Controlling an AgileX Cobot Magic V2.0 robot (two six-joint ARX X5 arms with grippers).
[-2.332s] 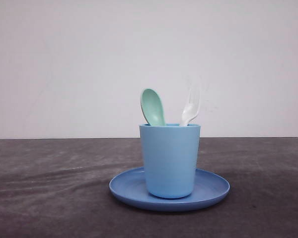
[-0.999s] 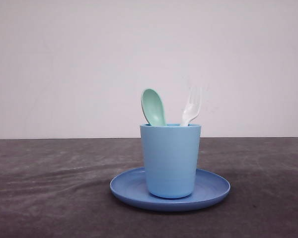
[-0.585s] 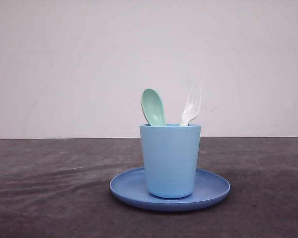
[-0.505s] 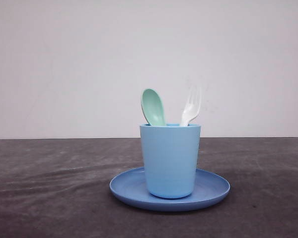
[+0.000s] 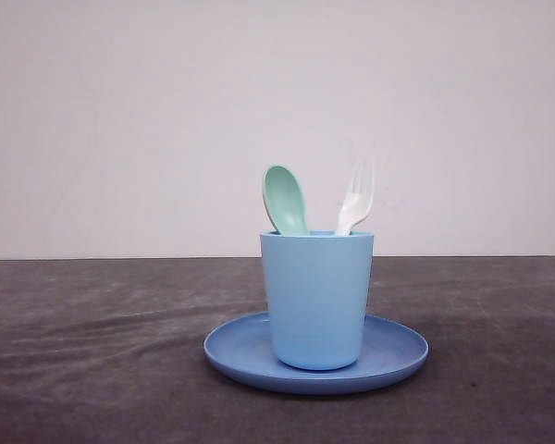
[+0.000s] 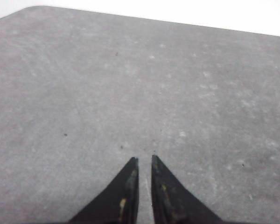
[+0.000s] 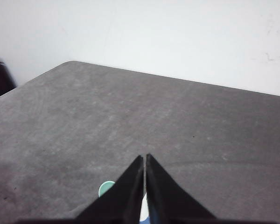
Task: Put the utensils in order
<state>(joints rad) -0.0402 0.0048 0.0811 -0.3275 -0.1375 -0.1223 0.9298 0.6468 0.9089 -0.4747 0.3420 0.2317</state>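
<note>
A mint-green spoon [image 5: 285, 199] and a white fork [image 5: 355, 202] stand head-up in the light blue cup [image 5: 316, 301], which sits on the blue round plate [image 5: 402, 356]. In the right wrist view my right gripper [image 7: 144, 155] is shut with nothing in it. It hovers above the cup, and the spoon's bowl [image 7: 105, 188] and a sliver of the fork [image 7: 144, 211] peek out beneath its fingers. My left gripper [image 6: 144, 158] hangs over bare grey table, its fingers nearly together with only a narrow slit and nothing between them.
The grey tabletop [image 5: 92, 351] stretches to both sides of the plate. A white wall [image 5: 277, 111] stands behind it. The table's rounded corner [image 6: 32, 9] and its far edge show in the left wrist view.
The fork's head, blurred in the earliest frame, now stands still and sharp. Cup, plate and spoon have not moved.
</note>
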